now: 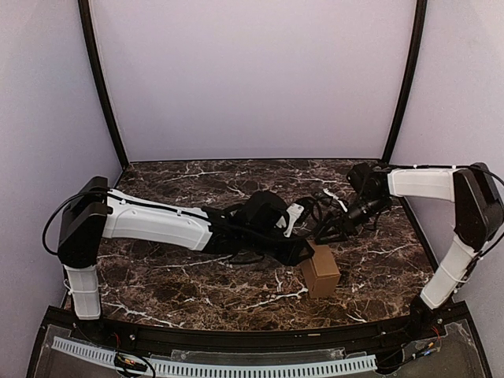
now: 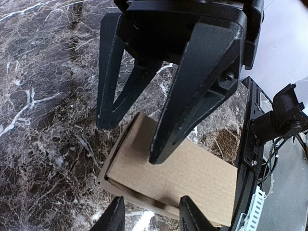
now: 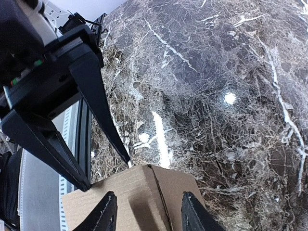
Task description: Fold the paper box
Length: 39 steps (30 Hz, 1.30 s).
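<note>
**On the marble table [image 1: 173, 287], right of centre: paper box [image 1: 321, 276] stands as a cube, both sets of jaws apart**

On the near half of the tabletop you have the paper box standing as a small brown cube, close to the table's near edge. The two grippers converge on its upper rear side, one from the left and one from the right.

In the left wrist view, your right gripper [image 2: 130, 143] hangs over a corner of the box with its jaws released. One finger [image 2: 192, 96] lies above the cardboard face, the other [image 2: 107, 82] stands off the edge above bare marble, and nothing is pinched between them. At the bottom of that view, the left wrist's own fingertips sit spread above the near edge of the box. A thin dark slit shows there between layers of card.

In the right wrist view, your left gripper [image 3: 108, 176] comes in from the upper left, jaws likewise parted and empty. Both of its tips line up along the far upper edge of the box. They seem to touch the card, though the angle leaves that uncertain. The right wrist's own fingers frame the top face, where a seam runs between two panels.
</note>
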### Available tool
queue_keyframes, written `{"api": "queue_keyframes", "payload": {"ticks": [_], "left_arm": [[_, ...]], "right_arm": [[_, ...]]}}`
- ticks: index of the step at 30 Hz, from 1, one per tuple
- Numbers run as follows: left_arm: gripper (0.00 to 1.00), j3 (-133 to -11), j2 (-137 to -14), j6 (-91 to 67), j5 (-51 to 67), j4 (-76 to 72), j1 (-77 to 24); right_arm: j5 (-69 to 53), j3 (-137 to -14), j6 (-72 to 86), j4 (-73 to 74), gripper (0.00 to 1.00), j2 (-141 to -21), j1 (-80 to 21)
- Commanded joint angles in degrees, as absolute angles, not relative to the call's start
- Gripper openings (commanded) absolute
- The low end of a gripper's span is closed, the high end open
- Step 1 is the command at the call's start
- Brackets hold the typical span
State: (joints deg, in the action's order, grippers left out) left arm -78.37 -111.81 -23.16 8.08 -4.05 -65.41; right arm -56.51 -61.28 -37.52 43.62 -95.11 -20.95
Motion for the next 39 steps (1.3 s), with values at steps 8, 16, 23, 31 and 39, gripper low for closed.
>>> {"api": "queue_keyframes", "payload": {"ticks": [8, 16, 23, 31, 39], "left_arm": [[0.35, -78.5, -113.9, -25.6, 10.1, -3.8, -64.3], [0.31, -76.5, -115.1, -27.5, 10.6, -5.4, -63.0], [0.27, -75.6, -116.2, -28.0, 10.8, -4.4, -62.4], [0.26, -73.7, -116.4, -27.9, 9.8, -3.0, -61.8], [0.34, -69.7, -110.0, -24.5, 9.8, -12.5, -61.7]], "right_arm": [[-60.8, -62.4, -38.0, 44.3, 0.31, -100.4, -20.9], [-61.6, -62.1, -37.9, 45.1, 0.2, -103.0, -20.8], [-57.1, -59.4, -34.9, 42.8, 0.18, -103.6, -20.8], [-49.7, -57.7, -30.2, 39.9, 0.16, -105.0, -20.7], [-53.7, -60.4, -33.5, 41.7, 0.28, -95.7, -20.5]]}}
